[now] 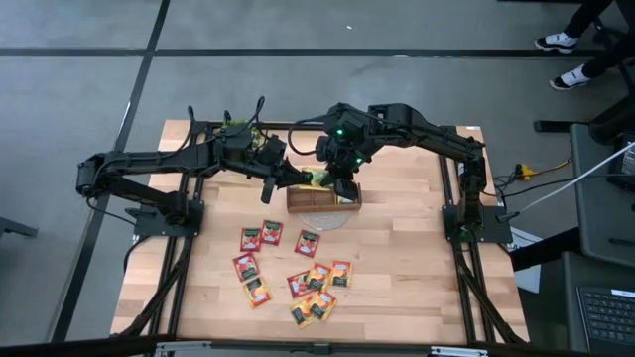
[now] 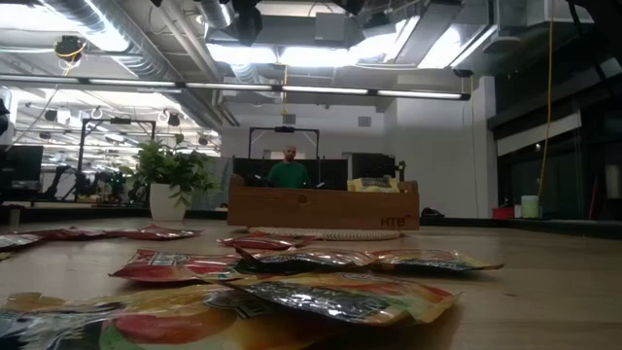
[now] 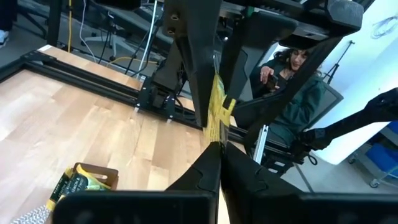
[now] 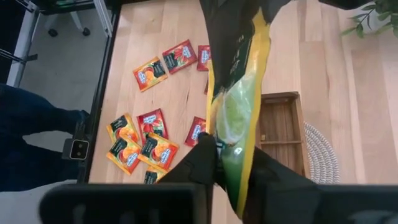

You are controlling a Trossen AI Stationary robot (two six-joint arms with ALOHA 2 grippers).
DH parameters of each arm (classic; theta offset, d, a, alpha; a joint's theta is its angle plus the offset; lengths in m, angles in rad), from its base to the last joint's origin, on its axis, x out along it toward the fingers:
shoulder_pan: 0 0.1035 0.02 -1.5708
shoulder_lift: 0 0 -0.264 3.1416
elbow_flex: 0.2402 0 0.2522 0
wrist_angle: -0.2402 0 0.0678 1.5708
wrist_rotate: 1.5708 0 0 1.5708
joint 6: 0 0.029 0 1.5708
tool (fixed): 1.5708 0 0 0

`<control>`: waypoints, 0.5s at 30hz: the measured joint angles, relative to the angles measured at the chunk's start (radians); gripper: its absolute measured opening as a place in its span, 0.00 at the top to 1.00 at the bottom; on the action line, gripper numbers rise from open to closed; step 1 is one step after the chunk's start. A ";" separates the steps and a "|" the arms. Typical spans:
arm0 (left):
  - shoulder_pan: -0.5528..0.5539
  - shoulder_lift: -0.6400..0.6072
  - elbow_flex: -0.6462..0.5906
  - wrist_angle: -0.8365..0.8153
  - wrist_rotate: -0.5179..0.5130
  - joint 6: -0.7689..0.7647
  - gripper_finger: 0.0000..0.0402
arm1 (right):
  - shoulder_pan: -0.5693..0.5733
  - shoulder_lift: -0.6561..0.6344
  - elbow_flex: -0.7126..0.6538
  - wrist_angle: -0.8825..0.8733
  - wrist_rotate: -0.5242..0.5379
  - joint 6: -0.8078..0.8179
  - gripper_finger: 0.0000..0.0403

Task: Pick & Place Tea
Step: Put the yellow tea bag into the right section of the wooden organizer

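One yellow-green tea sachet hangs in the air over the left end of the wooden tray, between both grippers. My left gripper reaches in from the table's left and is shut on one end of it. My right gripper slants down from the far right with the sachet's other end between its fingers. Several red and orange tea sachets lie flat on the table nearer the front. Another yellow-green sachet stands in the tray. My left gripper pinches the sachet's edge between its two fingers, which come nearly level from the table's left. The sachet shows edge-on, lifted clear of tray and table. My right gripper has the sachet's opposite end between its two fingers, slanting down from above. The sachet fills the gap between them.
A round woven mat lies under the tray. A potted plant stands at the table's far left behind my left arm. Bare wood lies right of the tray. A seated person is beyond the table.
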 joint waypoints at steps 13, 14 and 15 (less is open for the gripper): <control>0.033 0.005 0.000 0.001 0.000 0.007 0.99 | -0.048 -0.124 0.000 -0.037 0.072 0.032 0.64; 0.038 0.010 0.000 0.002 0.000 0.007 0.99 | -0.055 -0.140 0.000 -0.038 0.077 0.042 0.64; 0.041 0.015 0.000 -0.003 0.001 0.006 0.99 | -0.061 -0.156 0.000 -0.037 0.092 0.055 0.63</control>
